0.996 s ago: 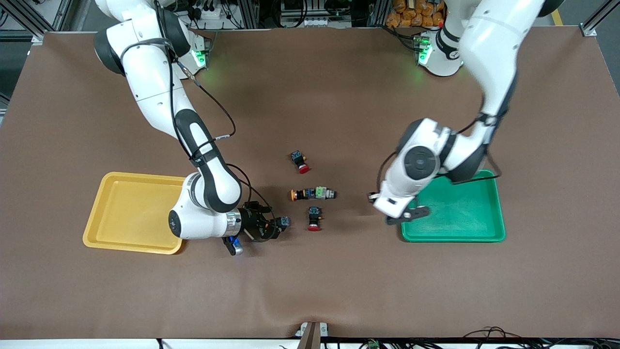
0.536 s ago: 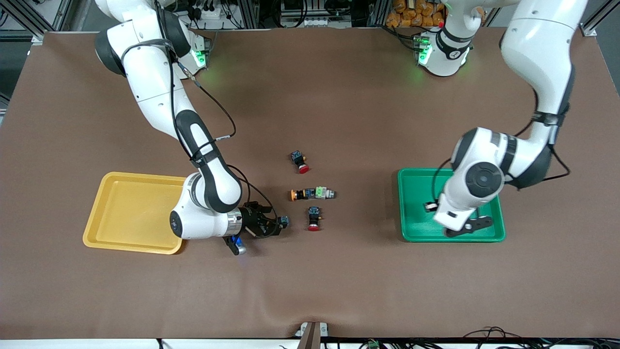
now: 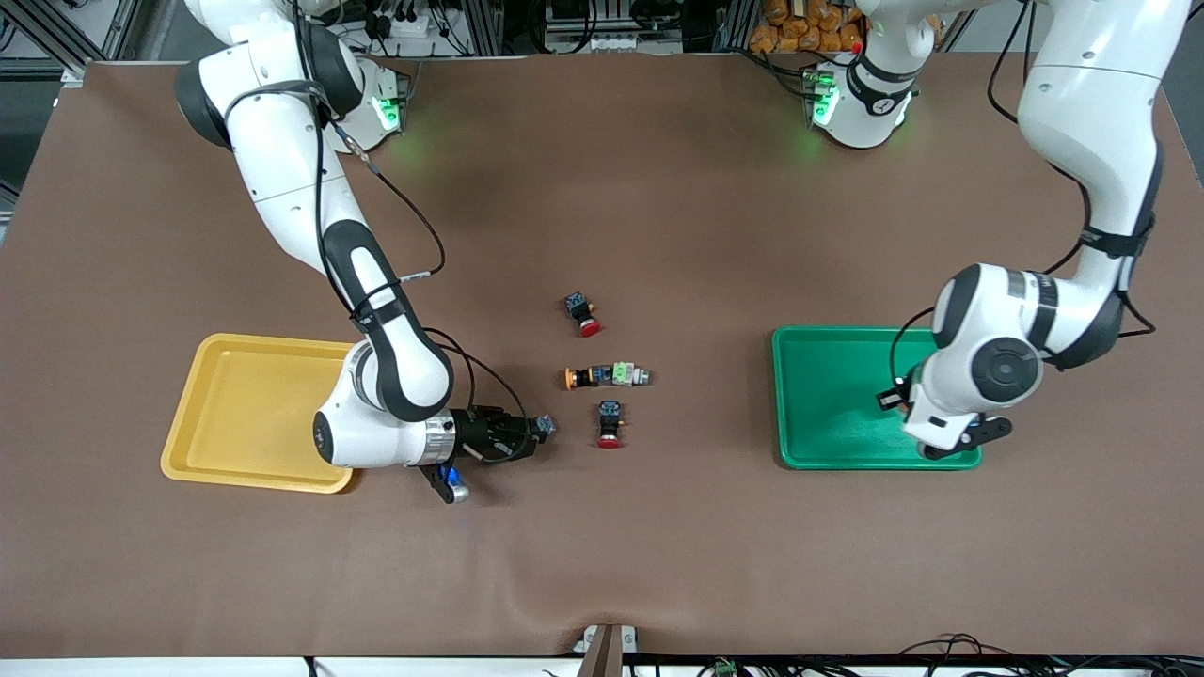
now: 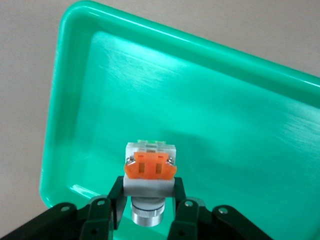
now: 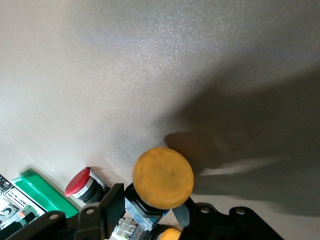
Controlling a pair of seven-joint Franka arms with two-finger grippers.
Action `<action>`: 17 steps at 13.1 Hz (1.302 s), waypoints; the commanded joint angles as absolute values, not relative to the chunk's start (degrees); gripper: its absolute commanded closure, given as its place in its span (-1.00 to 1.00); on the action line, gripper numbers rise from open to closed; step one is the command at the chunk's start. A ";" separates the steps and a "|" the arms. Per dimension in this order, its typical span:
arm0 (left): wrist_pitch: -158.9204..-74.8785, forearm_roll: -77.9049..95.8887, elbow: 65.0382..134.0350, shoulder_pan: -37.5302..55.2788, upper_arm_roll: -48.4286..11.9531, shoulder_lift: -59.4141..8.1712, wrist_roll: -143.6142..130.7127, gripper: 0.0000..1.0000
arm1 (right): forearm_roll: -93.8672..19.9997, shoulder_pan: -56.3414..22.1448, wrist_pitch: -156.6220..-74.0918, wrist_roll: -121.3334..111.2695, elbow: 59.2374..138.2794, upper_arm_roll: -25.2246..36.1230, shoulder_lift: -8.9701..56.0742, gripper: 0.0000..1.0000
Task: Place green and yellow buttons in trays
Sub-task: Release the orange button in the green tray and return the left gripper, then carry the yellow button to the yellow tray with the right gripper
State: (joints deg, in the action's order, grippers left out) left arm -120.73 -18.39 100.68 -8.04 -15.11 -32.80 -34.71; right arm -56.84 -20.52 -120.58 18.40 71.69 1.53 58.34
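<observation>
Both your grippers pinch buttons: the left gripper (image 4: 146, 207) has swung its square grey button (image 4: 149, 167) over the green tray (image 3: 828, 451), ready to drop, while the right gripper (image 5: 150, 210) has closed on a yellow-capped button (image 5: 162, 177) beside the yellow tray (image 3: 188, 451).

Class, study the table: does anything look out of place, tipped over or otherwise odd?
Two red-capped buttons lie on their sides among the yellow button and green button at mid-table. Red matches neither the yellow tray nor the green tray. Nothing looks spilled or damaged.
</observation>
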 commanded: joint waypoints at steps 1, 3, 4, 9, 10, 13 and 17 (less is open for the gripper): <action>-121.38 -18.90 101.86 -10.72 -16.78 -31.56 -31.38 -1.00 | -55.37 -20.57 -125.14 15.47 72.25 2.29 61.35 0.42; -120.76 -18.55 101.78 -10.72 -19.84 -30.50 -32.34 -1.00 | -55.37 -20.92 -129.18 14.24 72.25 2.29 61.70 0.43; -120.76 -17.33 101.60 -10.64 -21.52 -30.32 -32.43 -1.00 | -55.37 -21.00 -129.55 14.24 71.81 2.29 62.05 0.44; -121.38 -10.28 96.78 -0.30 -25.05 -33.04 -48.89 -1.00 | -55.37 -20.92 -133.15 10.64 70.49 2.29 63.11 0.87; -121.38 -10.81 95.38 2.96 -24.96 -34.26 -53.39 -1.00 | -55.37 -20.92 -133.15 10.72 70.40 2.29 63.11 1.00; -122.60 -10.46 91.77 9.56 -24.87 -38.04 -67.09 -1.00 | -55.02 -20.74 -132.98 10.63 70.49 2.29 61.97 1.00; -124.28 -11.16 86.58 16.08 -24.26 -42.36 -89.52 -1.00 | -52.65 -20.13 -131.23 10.46 72.24 2.72 57.14 1.00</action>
State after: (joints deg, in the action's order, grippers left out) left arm -124.50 -10.99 90.45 13.93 -25.04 -39.88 -82.79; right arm -55.11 -20.85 -130.30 11.44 71.38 1.44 58.58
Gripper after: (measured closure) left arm 0.000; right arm 0.634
